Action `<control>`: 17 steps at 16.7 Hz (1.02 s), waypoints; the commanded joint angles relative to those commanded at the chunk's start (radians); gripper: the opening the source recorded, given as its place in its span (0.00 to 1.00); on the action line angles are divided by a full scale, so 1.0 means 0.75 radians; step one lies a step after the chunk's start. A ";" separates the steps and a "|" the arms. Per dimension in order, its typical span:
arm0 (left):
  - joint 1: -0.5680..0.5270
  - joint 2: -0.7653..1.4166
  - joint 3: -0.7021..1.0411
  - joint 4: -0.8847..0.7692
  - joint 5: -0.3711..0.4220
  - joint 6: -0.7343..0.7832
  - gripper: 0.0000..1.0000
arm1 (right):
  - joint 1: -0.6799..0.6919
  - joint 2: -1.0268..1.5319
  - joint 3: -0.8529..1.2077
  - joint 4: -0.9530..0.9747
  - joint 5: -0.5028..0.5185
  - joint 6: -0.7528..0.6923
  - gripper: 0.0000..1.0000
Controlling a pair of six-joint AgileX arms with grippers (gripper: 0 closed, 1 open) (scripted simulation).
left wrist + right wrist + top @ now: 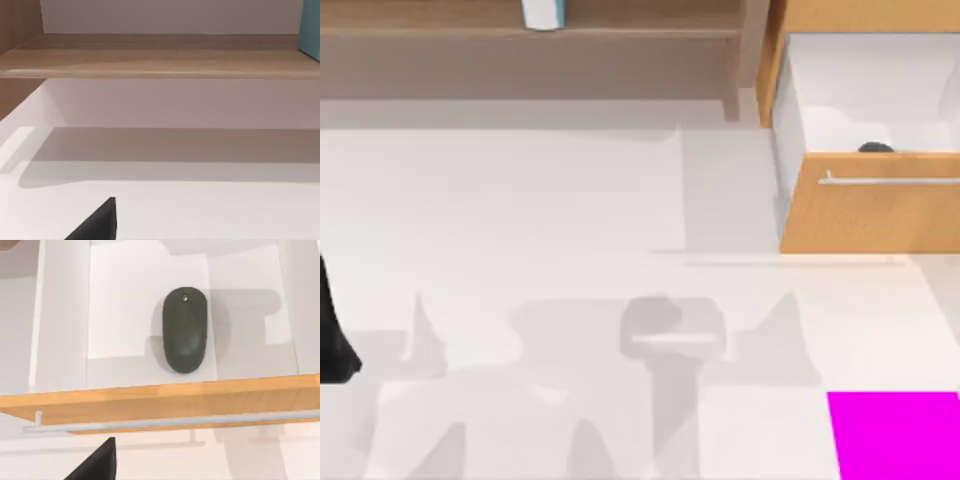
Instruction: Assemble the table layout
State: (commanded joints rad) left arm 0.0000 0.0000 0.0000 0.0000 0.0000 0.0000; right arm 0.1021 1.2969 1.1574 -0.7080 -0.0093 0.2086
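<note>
The white table (520, 220) spreads across the top view. At its back right stands an orange-wood drawer unit with its drawer (880, 205) pulled open. A dark grey computer mouse (184, 330) lies on the drawer's white floor, and its edge peeks over the drawer front (876, 148). My right wrist camera looks straight down into the drawer from above its front panel and metal handle (175, 421), with one black fingertip (97, 465) at the picture's edge. My left arm (332, 335) is parked at the table's left edge, one fingertip (97, 225) showing over bare tabletop.
A brown wooden shelf (470, 30) runs along the back, also seen from the left wrist (150, 57). A white and blue container (542, 14) stands on it. A magenta square patch (894, 434) lies flat at the table's front right corner.
</note>
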 joint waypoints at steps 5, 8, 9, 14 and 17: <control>0.000 0.000 0.000 0.000 0.000 0.000 1.00 | 0.032 0.681 0.602 -0.303 0.015 0.043 1.00; 0.000 0.000 0.000 0.000 0.000 0.000 1.00 | 0.041 1.034 0.903 -0.449 0.028 0.049 1.00; 0.000 0.000 0.000 0.000 0.000 0.000 1.00 | 0.043 1.136 0.989 -0.491 0.033 0.049 1.00; 0.000 0.000 0.000 0.000 0.000 0.000 1.00 | 0.048 1.468 1.283 -0.631 0.046 0.045 1.00; 0.000 0.000 0.000 0.000 0.000 0.000 1.00 | 0.047 1.505 1.320 -0.645 0.048 0.044 1.00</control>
State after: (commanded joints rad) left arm 0.0000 0.0000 0.0000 0.0000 0.0000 0.0000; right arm 0.1374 2.4256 2.1470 -1.1915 0.0264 0.2420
